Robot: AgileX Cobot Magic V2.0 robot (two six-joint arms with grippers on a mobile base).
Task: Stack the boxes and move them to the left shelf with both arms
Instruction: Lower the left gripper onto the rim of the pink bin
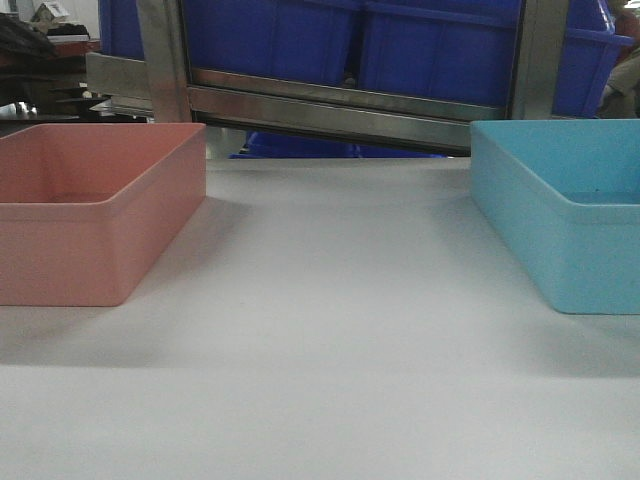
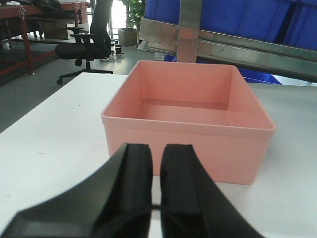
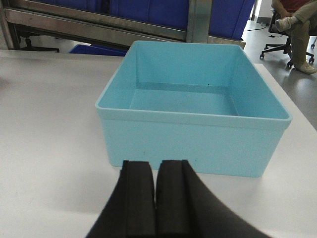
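Left gripper point(image 2: 156, 166) closed, well short of pink bin point(image 2: 188, 148) rim.

- You have a white, matte surface point(image 1: 330, 300) spanning the front view.
- On your left, the salmon pink bin point(image 1: 90, 215) sits flat on it, open side up.
- On your right, the light blue bin point(image 1: 570, 220) sits flat too, well apart from the pink one.

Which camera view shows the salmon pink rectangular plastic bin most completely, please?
The left wrist view: the salmon pink rectangular plastic bin shows all four walls and its empty floor. The front view crops its left side and hides the floor; the right wrist view misses it.
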